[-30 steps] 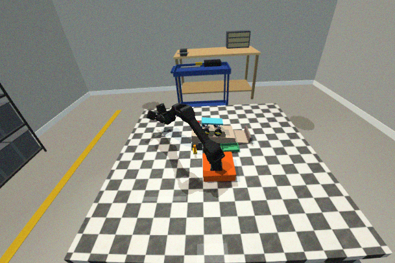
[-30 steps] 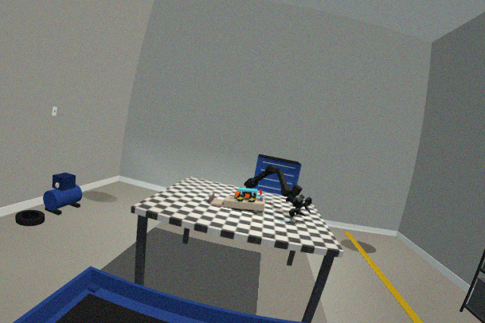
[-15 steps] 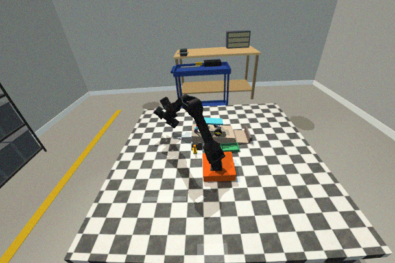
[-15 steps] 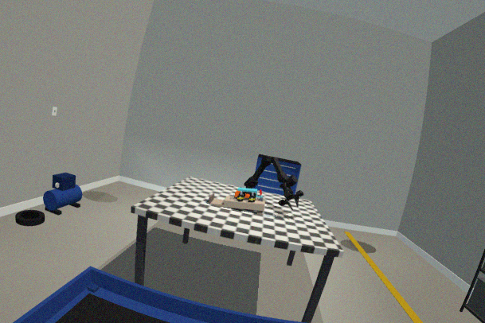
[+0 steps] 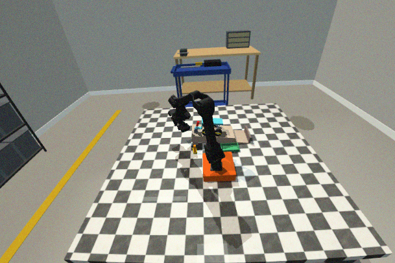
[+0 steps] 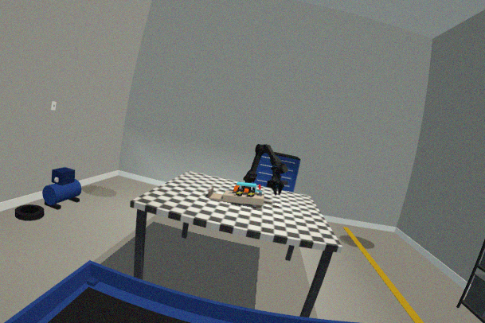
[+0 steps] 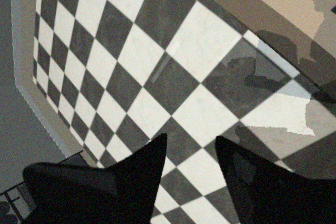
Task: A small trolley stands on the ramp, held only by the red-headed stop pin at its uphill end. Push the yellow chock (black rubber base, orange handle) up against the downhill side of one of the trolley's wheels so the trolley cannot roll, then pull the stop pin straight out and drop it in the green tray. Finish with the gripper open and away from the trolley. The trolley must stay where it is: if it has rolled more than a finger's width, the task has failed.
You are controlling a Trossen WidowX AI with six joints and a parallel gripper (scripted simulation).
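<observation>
Top view: yellow chock [image 5: 194, 149] lies below the empty end effector [image 5: 183, 126].

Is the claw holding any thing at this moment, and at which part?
Nothing is held. The claw is partly open above the table, with only checkered surface between its fingers.

A checkered table top [image 7: 140, 75] is seen directly beneath the fingers, its grey edge running off to their left. A black shelf rack [image 5: 6, 97] is placed well apart from the fingers, by the left wall, and a yellow floor line [image 5: 61, 184] is laid between it and the table. Beyond the fingers, a blue cart [image 5: 201, 70] is set before a wooden workbench [image 5: 217, 52], on which a drawer cabinet [image 5: 238, 39] is kept. A blue compressor [image 6: 61, 190] and a black tyre [image 6: 29, 212] are found on the floor, far from the fingers.
</observation>
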